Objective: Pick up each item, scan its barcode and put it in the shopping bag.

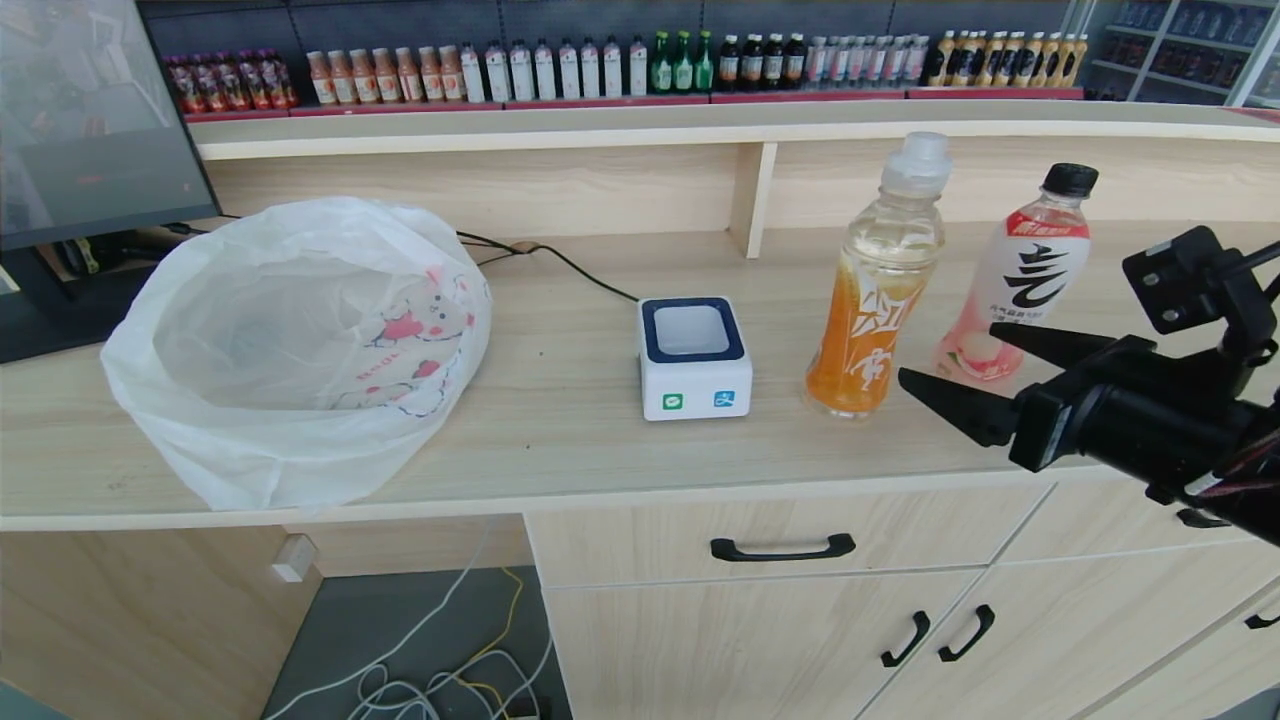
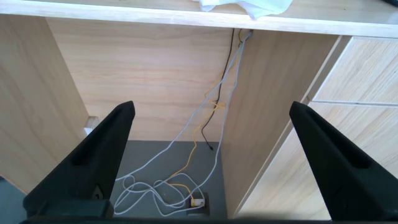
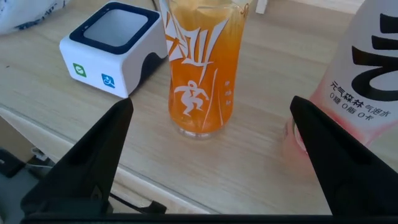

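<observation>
An orange drink bottle [image 1: 877,290] with a clear cap stands on the wooden counter [image 1: 560,400], right of the white barcode scanner [image 1: 694,357]. A pink-and-white bottle [image 1: 1018,275] with a black cap stands just right of it. The white shopping bag [image 1: 300,345] sits open at the counter's left. My right gripper [image 1: 945,372] is open, higher than the bottles' tops, its fingertips just right of the orange bottle [image 3: 199,71] and in front of the pink bottle [image 3: 364,74]. The scanner [image 3: 112,53] lies beyond. My left gripper [image 2: 211,118] is open below the counter edge, facing the cable recess.
A monitor [image 1: 95,120] stands at the back left, with a cable [image 1: 560,262] running to the scanner. A raised shelf [image 1: 700,125] backs the counter, with shelves of bottles behind it. Drawers with black handles [image 1: 782,548] sit below. Loose cables [image 2: 186,180] lie on the floor.
</observation>
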Robot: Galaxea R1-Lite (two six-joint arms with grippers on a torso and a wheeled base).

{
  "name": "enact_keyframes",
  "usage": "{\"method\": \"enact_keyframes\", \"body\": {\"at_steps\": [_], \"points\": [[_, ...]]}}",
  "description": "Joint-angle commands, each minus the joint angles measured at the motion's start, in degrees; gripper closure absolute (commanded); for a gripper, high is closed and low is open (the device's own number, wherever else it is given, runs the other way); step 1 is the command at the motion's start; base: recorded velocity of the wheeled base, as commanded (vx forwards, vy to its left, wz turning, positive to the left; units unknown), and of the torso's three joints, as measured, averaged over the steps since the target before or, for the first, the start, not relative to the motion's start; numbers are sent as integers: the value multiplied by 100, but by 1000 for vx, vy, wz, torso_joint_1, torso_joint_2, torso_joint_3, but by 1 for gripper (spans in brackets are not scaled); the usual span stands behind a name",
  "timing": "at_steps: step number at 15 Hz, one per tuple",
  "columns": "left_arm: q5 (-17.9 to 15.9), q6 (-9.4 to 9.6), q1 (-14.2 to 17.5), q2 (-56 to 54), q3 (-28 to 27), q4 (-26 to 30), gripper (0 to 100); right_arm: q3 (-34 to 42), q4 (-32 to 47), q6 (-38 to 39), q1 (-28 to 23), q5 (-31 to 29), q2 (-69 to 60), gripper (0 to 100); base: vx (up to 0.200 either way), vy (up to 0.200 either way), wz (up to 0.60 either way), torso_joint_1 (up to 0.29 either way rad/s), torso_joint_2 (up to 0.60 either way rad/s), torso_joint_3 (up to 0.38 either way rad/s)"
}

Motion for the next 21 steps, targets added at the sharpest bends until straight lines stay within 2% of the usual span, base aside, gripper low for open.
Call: {"method": "enact_keyframes", "body": {"at_steps": [1, 5, 7, 11, 14, 21], "points": [[0, -2, 6, -1, 0, -1, 0, 70, -178, -6, 123, -121, 278, 0, 0, 0, 0, 0, 0, 0], [0, -2, 6, -1, 0, -1, 0, 202, -1277, 3, 228, -464, 840, 0, 0, 0, 0, 0, 0, 0], [0, -2, -2, -1, 0, -1, 0, 184, -1672, 231, 439, -860, 1060, 0, 0, 0, 0, 0, 0, 0], [0, -2, 6, -1, 0, -1, 0, 290, -1742, 302, 544, -1018, 1086, 0, 0, 0, 0, 0, 0, 0], [0, -2, 6, -1, 0, -1, 0, 219, -2138, 319, 544, -1150, 1297, 0, 0, 0, 0, 0, 0, 0], [0, -2, -2, -1, 0, -1, 0, 17, -2208, 354, 632, -1334, 1455, 0, 0, 0, 0, 0, 0, 0]]}}
